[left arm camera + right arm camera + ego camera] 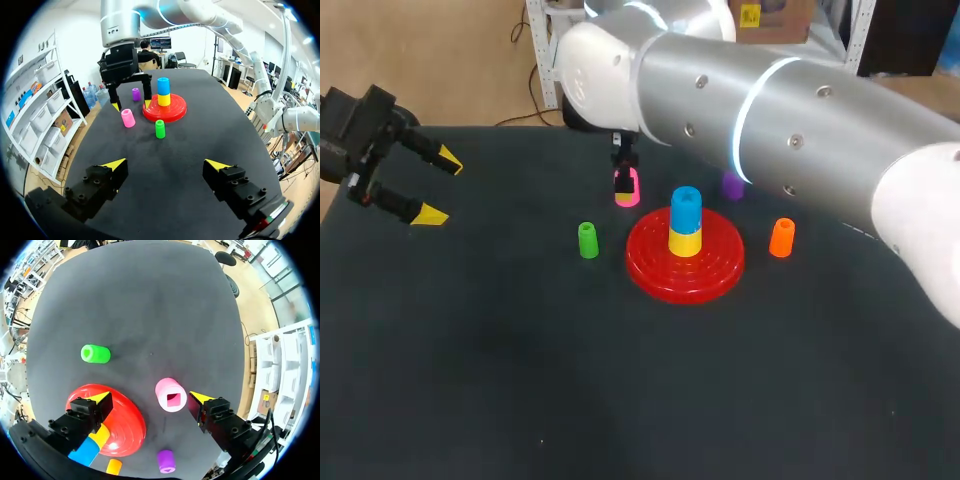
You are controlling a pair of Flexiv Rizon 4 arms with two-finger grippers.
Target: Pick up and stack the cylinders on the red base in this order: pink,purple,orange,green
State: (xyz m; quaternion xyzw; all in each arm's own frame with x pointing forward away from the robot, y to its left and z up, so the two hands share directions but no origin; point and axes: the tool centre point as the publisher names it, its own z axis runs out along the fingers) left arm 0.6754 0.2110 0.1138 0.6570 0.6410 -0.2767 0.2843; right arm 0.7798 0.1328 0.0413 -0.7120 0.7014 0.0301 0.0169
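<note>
Hanging wide open, the right pincer (150, 397) sits over the pink cylinder (171, 395), which stands on the dark bench (620, 380) just beside the red base (655, 262). The left pincer (441, 188) is open too, far away.

Robotics lab — left arm (360, 130) and right arm (770, 110) at black table (620, 400).

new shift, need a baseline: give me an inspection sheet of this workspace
surface: dark table
job's things: red base holds a yellow cylinder under a blue cylinder; pink cylinder, purple cylinder, orange cylinder, green cylinder stand apart on the table
clutter: nothing seen
pincers: right pincer open, fingers above the pink cylinder, not touching; left pincer open, empty, at the table's left edge
cables: some on the floor by the table
surroundings: nothing seen over the table
</note>
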